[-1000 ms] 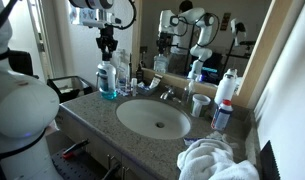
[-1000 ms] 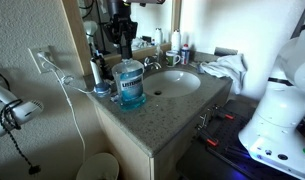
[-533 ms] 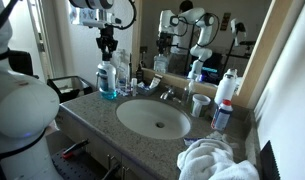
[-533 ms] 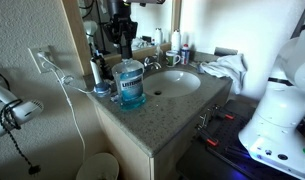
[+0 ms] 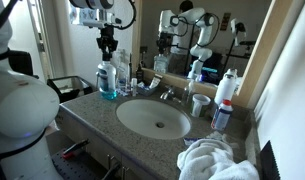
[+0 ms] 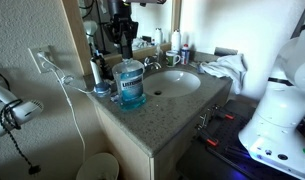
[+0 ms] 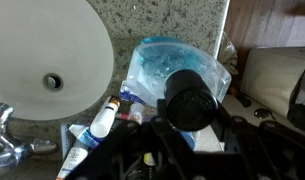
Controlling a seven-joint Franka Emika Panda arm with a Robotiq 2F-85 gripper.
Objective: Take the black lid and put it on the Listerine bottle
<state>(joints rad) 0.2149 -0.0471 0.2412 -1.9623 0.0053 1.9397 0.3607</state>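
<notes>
Pointing down, the hand [image 5: 109,58] holds the black lid [image 7: 190,100] over the Listerine bottle [image 5: 108,82].

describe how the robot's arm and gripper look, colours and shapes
The arm is glossy white, built of rounded, bulbous links. Near the wrist it has pale grey-white parts, and a dark cable loops beside them. The gripper is black and narrow, with dark fingers and no markings that can be read.

Both exterior views look down across the surface [image 5: 87,108] [image 6: 167,112] from opposite ends, sharing the sink [image 5: 137,115] [image 6: 184,84] and blue bottle [image 5: 108,82] [image 6: 131,88]. The wrist view looks straight down, close above both.
</notes>
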